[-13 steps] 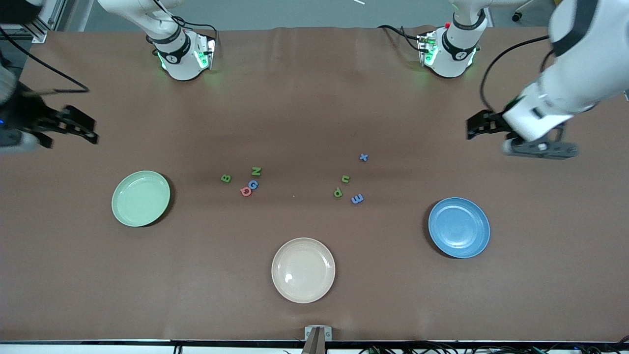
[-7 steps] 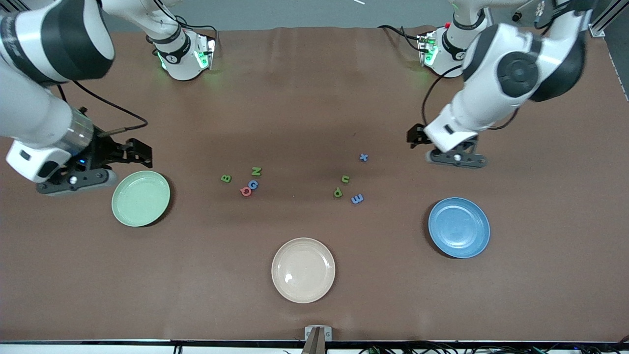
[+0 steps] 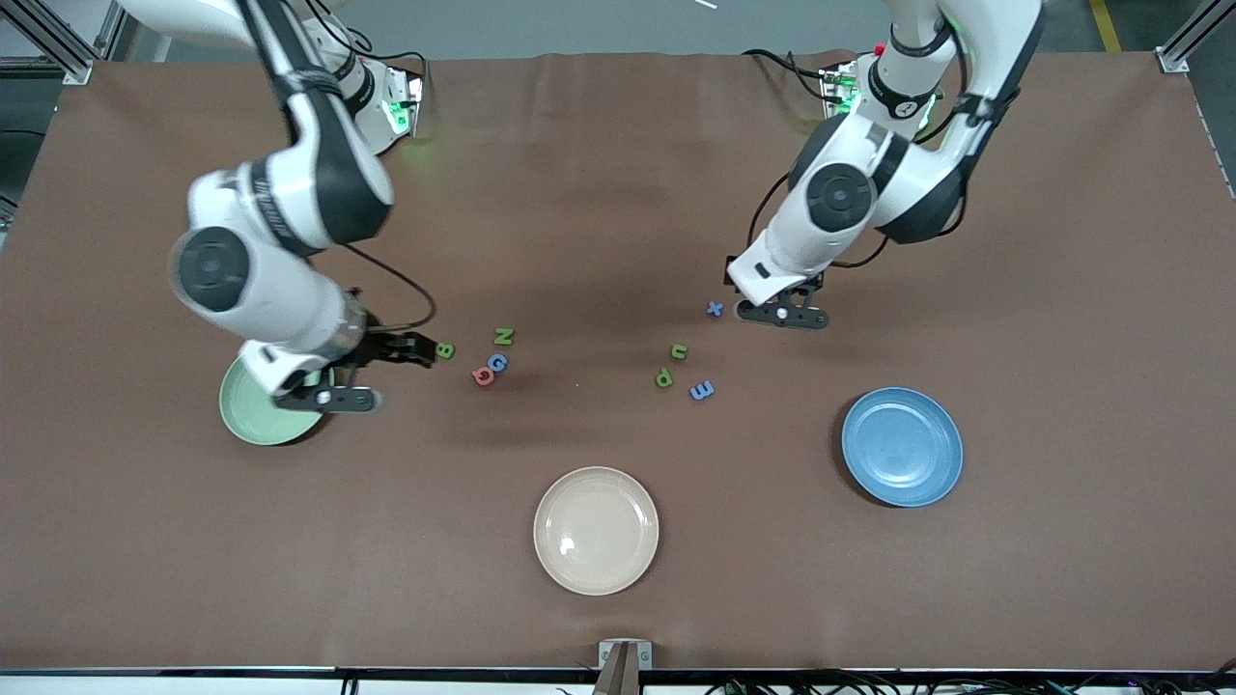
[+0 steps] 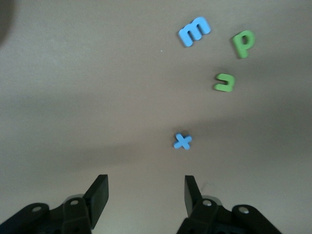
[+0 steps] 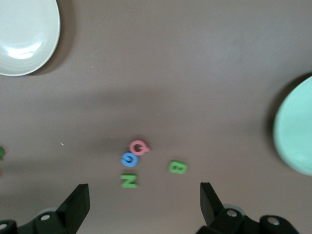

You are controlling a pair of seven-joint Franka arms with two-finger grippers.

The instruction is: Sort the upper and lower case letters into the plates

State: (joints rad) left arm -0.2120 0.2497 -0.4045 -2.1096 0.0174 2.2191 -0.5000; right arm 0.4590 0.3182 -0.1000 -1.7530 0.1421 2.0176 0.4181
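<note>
Letters [image 3: 491, 365] lie between left tool [image 4: 145, 195] and right tool [image 5: 145, 204].

Even overhead light, soft arm shadows on the table [image 3: 618, 193], glare on cream plate [image 3: 596, 530], wrist views soft

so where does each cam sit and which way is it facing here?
Front: high across the table, facing the bases; shows both arms, left gripper, right gripper, mint plate, blue plate.
Left wrist: looks down past its open fingers at blue x.
Right wrist: down past open fingers at green B.
Shared: the x and B also show in front.
</note>
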